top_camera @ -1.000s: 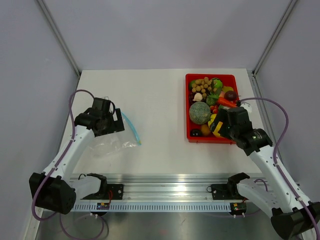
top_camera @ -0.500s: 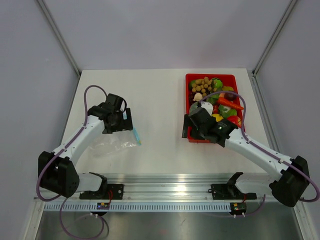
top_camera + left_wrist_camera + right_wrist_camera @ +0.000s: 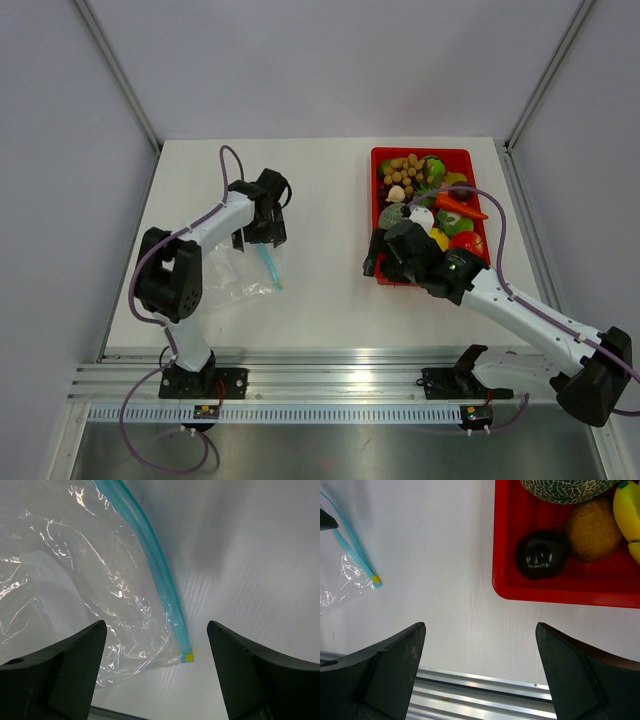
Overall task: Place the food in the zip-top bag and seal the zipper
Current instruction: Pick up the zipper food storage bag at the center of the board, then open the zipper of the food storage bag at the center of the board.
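The left hand (image 3: 157,647) has swung over the teal zipper strip (image 3: 159,575) of the clear crinkly bag (image 3: 65,580), the right hand (image 3: 480,652) beside the red rectangular tray (image 3: 545,591); both gape empty, nothing bagged.

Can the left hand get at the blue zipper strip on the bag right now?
Probably yes. The left hand is open directly over the zipper, which lies uncovered on the table. Nothing appears to stand in the way.
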